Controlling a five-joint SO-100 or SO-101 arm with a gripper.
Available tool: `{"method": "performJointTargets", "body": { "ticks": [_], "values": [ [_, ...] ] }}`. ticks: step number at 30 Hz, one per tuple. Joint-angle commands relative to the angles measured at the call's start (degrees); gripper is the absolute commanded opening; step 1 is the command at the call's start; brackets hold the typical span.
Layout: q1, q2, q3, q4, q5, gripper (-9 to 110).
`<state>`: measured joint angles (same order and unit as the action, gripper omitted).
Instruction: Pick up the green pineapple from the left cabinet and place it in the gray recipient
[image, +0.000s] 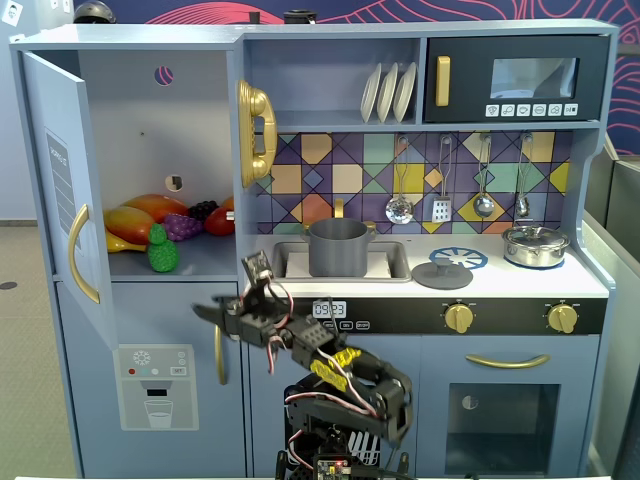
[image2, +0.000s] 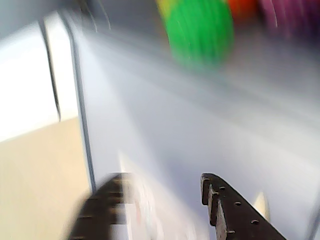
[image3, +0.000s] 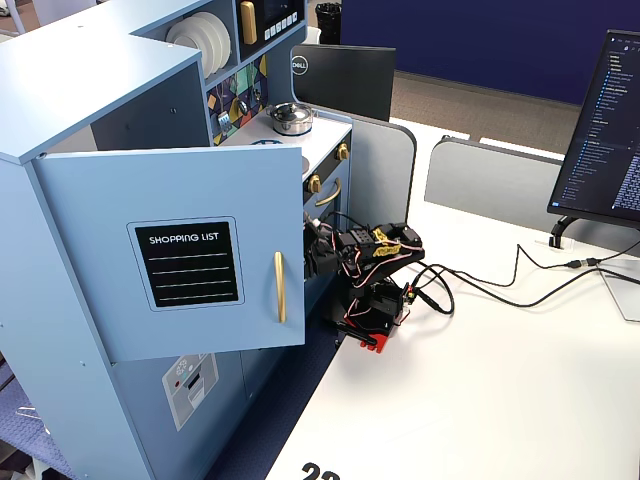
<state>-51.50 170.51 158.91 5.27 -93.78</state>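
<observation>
The green pineapple (image: 163, 250) stands at the front of the left cabinet's (image: 150, 130) shelf, beside its open blue door (image: 62, 190). In the wrist view it is a blurred green blob (image2: 200, 32) at the top. My gripper (image: 225, 288) is open and empty, below and to the right of the shelf, in front of the cabinet's lower panel. In the wrist view the gripper (image2: 161, 179) shows its jaws well apart with nothing between them. The gray recipient (image: 338, 247) sits in the sink. In the side fixed view the door (image3: 190, 265) hides the cabinet's inside.
Orange mangoes (image: 140, 215), purple grapes (image: 183, 227) and a red fruit (image: 220, 221) lie behind the pineapple. A gold phone (image: 255, 133) hangs on the cabinet's right wall. A gray lid (image: 442, 273) and a silver lidded pot (image: 535, 243) stand on the counter.
</observation>
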Motion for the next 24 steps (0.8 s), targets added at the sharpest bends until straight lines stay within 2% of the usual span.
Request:
{"method": "performJointTargets", "body": {
  "ticks": [1, 6, 9, 13, 24],
  "values": [
    [0.79, -9.23, -9.76, -6.94, -0.79, 24],
    [4.75, -21.36, -17.05, -12.13, 1.41, 36],
    [5.54, -29.18, -22.06, -15.47, 4.04, 38],
    [5.71, -38.14, -27.69, -19.42, 7.21, 38],
    [6.42, -56.78, -41.13, -24.7, 3.08, 38]
  ]
}}
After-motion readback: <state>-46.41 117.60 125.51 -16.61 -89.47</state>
